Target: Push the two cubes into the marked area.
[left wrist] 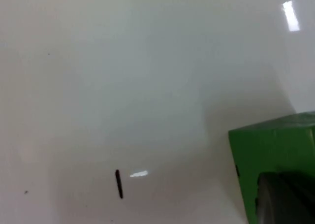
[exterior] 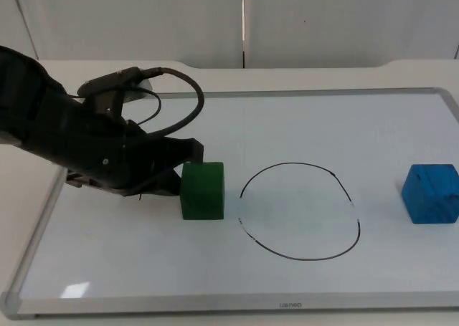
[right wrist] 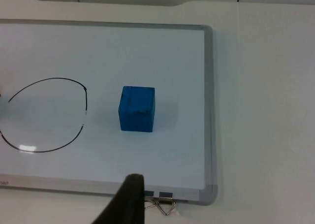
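The left gripper (exterior: 174,174) presses against the solid green foam-like cube (exterior: 203,190), just outside the hand-drawn black oval outline (exterior: 299,211) on the white whiteboard (exterior: 301,122); whether its fingers are apart I cannot tell. The matching blue cube (exterior: 430,193) sits near the whiteboard's right edge. Both look light, rigid, easily slid; push flat faces centrally. The right arm waits.

Left gripper (exterior: 176,174) low over table

The blue cube (exterior: 431,193) is cut off by the top view's right edge. The left gripper (exterior: 176,170) hides the green cube's (exterior: 203,190) left face, and its jaws cannot be made out.
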`<control>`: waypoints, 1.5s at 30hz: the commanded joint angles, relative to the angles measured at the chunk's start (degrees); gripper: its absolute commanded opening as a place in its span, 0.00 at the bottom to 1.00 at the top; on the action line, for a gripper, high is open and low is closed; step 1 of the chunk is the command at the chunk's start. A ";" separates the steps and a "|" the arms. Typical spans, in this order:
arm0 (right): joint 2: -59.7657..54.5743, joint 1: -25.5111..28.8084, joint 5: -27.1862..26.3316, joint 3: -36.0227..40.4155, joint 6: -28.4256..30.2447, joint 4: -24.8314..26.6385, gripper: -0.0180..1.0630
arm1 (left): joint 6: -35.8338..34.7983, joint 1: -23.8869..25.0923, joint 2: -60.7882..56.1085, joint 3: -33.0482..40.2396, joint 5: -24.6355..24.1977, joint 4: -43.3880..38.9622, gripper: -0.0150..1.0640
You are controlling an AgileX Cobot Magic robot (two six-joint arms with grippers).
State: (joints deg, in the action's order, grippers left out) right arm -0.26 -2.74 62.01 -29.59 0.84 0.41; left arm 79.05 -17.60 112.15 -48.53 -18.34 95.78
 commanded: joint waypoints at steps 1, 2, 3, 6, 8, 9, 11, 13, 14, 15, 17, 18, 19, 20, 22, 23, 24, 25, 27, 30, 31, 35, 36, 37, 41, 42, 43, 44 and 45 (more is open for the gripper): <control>0.26 0.24 -0.18 0.05 0.10 0.22 0.99 | 0.27 -1.42 -0.17 -0.45 -0.38 1.50 0.01; 0.26 0.24 -0.18 0.05 0.10 0.22 0.99 | 0.27 -1.42 -0.17 -0.45 -0.38 1.50 0.01; 0.26 0.24 -0.18 0.05 0.10 0.22 0.99 | 0.56 -1.99 -0.17 -0.61 -0.38 1.73 0.01; 0.26 0.24 -0.18 0.05 0.10 0.22 0.99 | 0.97 -3.15 -0.05 -0.87 0.27 2.62 0.01; 0.26 0.24 -0.18 0.05 0.10 0.22 0.99 | 1.23 -3.15 0.19 -0.97 0.43 2.84 0.01; 0.26 0.24 -0.18 0.05 0.10 0.22 0.99 | 1.23 -3.15 0.50 -0.97 0.43 2.84 0.01; 0.26 0.24 -0.18 0.05 0.10 0.22 0.99 | 1.23 -3.15 1.55 -0.97 0.43 2.84 0.01; 0.26 0.24 -0.18 0.05 0.10 0.22 0.99 | 1.23 -3.15 2.72 -0.97 -0.43 2.94 0.01; 0.26 0.24 -0.18 0.05 0.10 0.22 0.99 | 1.23 -3.15 3.31 -0.97 -1.20 2.97 0.01; 0.26 0.24 -0.18 0.05 0.10 0.22 0.99 | 1.23 -3.15 3.31 -0.97 -1.20 2.97 0.01; 0.26 0.24 -0.18 0.05 0.10 0.22 0.99 | 1.23 -3.15 3.85 -1.10 -1.34 3.07 0.01; 0.26 0.24 -0.18 0.05 0.10 0.22 0.99 | 1.51 -3.15 3.85 -1.10 -1.34 3.33 0.01; 0.26 0.24 -0.18 0.05 0.10 0.22 0.99 | 1.96 -3.15 3.85 -1.14 -1.34 3.66 0.01; 0.26 0.24 -0.18 0.05 0.10 0.22 0.99 | 1.96 -3.15 3.85 -1.14 -1.34 3.66 0.01; 0.26 0.24 -0.18 0.05 0.10 0.22 0.99 | 2.12 -3.15 3.85 -1.64 -1.44 3.94 0.01; 0.26 0.24 -0.18 0.05 0.10 0.22 0.99 | 2.12 -3.15 3.85 -2.09 -1.64 3.94 0.01; 0.26 0.24 -0.18 0.05 0.10 0.22 0.99 | 2.12 -3.15 3.85 -2.09 -2.17 4.11 0.01; 0.26 0.24 -0.18 0.05 0.10 0.22 0.99 | 2.12 -3.15 3.85 -2.24 -2.16 4.17 0.01; 0.26 0.24 -0.18 0.05 0.10 0.22 0.99 | 2.12 -3.15 3.85 -2.50 -2.16 4.16 0.01; 0.26 0.24 -0.18 0.05 0.10 0.22 0.99 | 2.41 -3.15 3.85 -2.62 -2.52 4.17 0.01; 0.26 0.24 -0.18 0.05 0.10 0.22 0.99 | 2.54 -3.15 3.85 -2.62 -2.52 4.17 0.01; 0.26 0.24 -0.18 0.05 0.10 0.22 0.99 | 3.36 -3.15 3.85 -2.62 -2.97 4.17 0.01; 0.26 0.24 -0.18 0.05 0.10 0.22 0.99 | 3.77 -3.15 3.85 -2.62 -3.62 4.17 0.01; 0.26 0.24 -0.18 0.05 0.10 0.22 0.99 | 4.18 -3.15 3.85 -2.62 -3.87 4.17 0.01; 0.26 0.24 -0.18 0.05 0.10 0.22 0.99 | 4.66 -3.56 3.85 -2.75 -3.35 4.17 0.01; 0.26 0.24 -0.18 0.05 0.10 0.22 0.99 | 4.66 -3.56 3.85 -2.86 -3.34 4.17 0.01; 0.26 0.24 -0.18 0.05 0.10 0.22 0.99 | 4.66 -3.56 3.85 -3.12 -3.34 4.17 0.01; 0.26 0.24 -0.18 0.05 0.10 0.22 0.99 | 4.66 -3.56 3.85 -3.24 -3.75 4.17 0.01; 0.26 0.24 -0.18 0.05 0.10 0.22 0.99 | 4.66 -3.56 3.85 -3.38 -3.87 4.17 0.01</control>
State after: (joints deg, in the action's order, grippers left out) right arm -0.26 -2.74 62.01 -29.59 0.94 0.41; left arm 83.48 -20.64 116.10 -51.39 -21.36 99.39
